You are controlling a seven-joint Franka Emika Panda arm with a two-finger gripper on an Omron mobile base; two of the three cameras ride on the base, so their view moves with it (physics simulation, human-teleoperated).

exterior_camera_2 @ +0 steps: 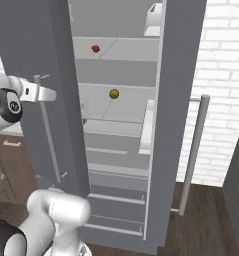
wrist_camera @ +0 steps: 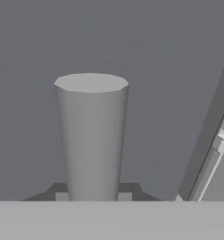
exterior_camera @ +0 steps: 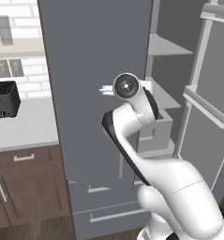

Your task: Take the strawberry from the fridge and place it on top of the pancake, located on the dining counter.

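Observation:
The fridge (exterior_camera_2: 31, 50) stands with its doors swung open in front of me. My gripper (exterior_camera_2: 41, 92) is shut on the long grey bar handle (wrist_camera: 91, 136) of the left door (exterior_camera: 94, 70), near the bar's top end. In the hand view the bar rises between my two dark fingertips (wrist_camera: 125, 194). In the left base view the gripper (exterior_camera: 105, 90) pokes out left of the wrist against the door face. The small red strawberry (exterior_camera_2: 95, 48) lies on an upper shelf inside, well apart from the gripper. The pancake and the dining counter are out of view.
A yellow-green ball (exterior_camera_2: 114, 93) sits on the shelf below the strawberry. The right door (exterior_camera_2: 176, 100) stands open with its own bar handle (exterior_camera_2: 193, 150). Drawers (exterior_camera_2: 116, 200) fill the fridge's lower part. A black appliance (exterior_camera: 4, 99) rests on the white counter (exterior_camera: 24, 131) to the left.

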